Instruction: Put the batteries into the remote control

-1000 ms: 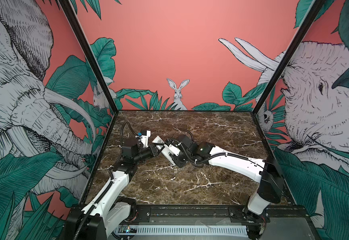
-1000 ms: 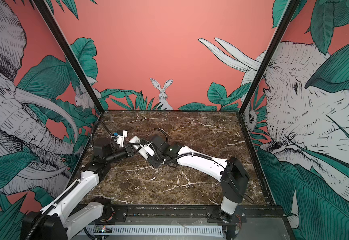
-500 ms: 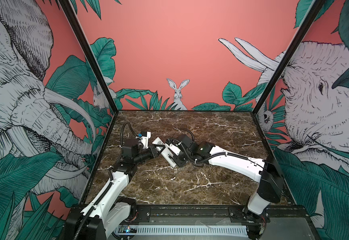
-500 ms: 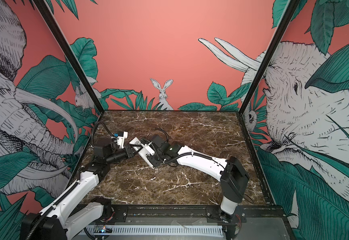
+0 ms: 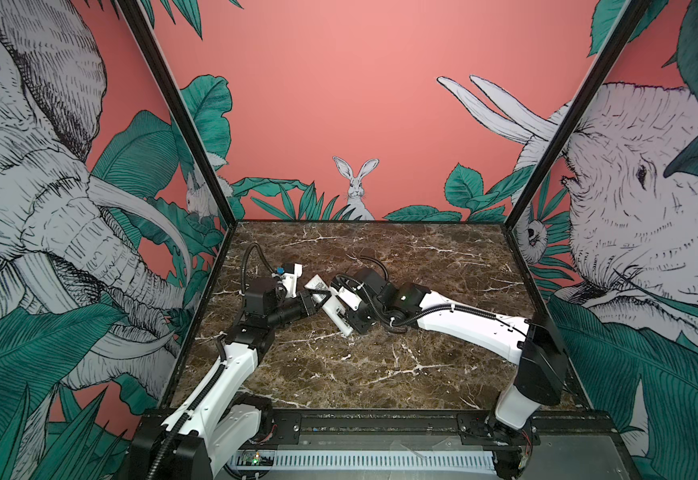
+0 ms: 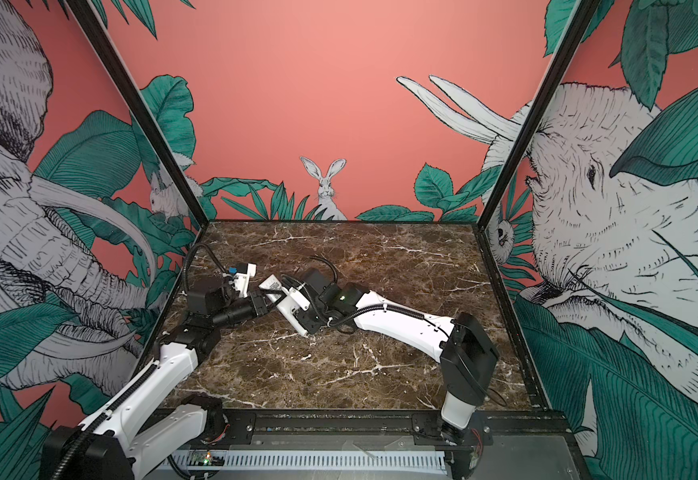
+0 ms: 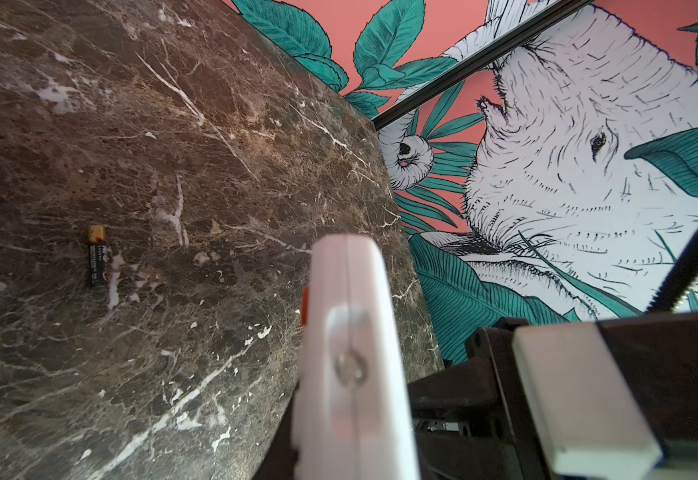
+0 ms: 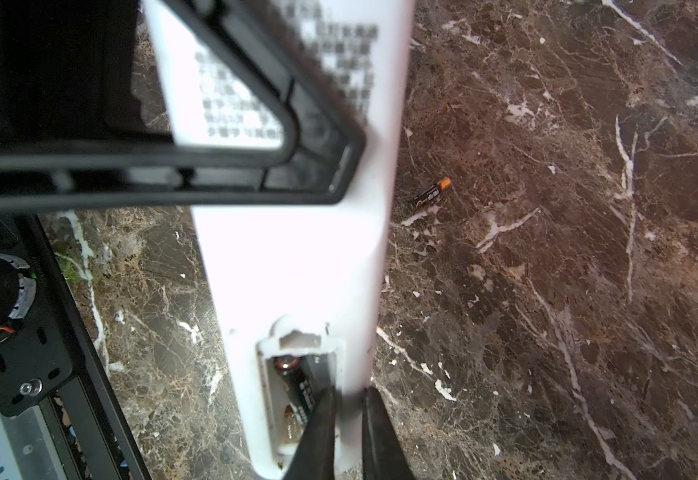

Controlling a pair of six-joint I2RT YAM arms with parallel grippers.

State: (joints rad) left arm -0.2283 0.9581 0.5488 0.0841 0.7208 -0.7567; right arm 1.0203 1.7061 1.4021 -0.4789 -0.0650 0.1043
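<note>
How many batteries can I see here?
2. The loaded battery sits inside the remote control's open compartment, in the right wrist view; the loose battery lies alone on the marble table. More could be hidden beneath the remote.

One battery (image 8: 297, 386) apparently sits in the remote control (image 8: 297, 257), another battery (image 8: 431, 195) on the table (image 8: 547, 291).

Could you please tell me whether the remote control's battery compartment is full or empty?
Partly full: the remote control's uncovered compartment holds one battery; the other battery lies on the marble table.
</note>
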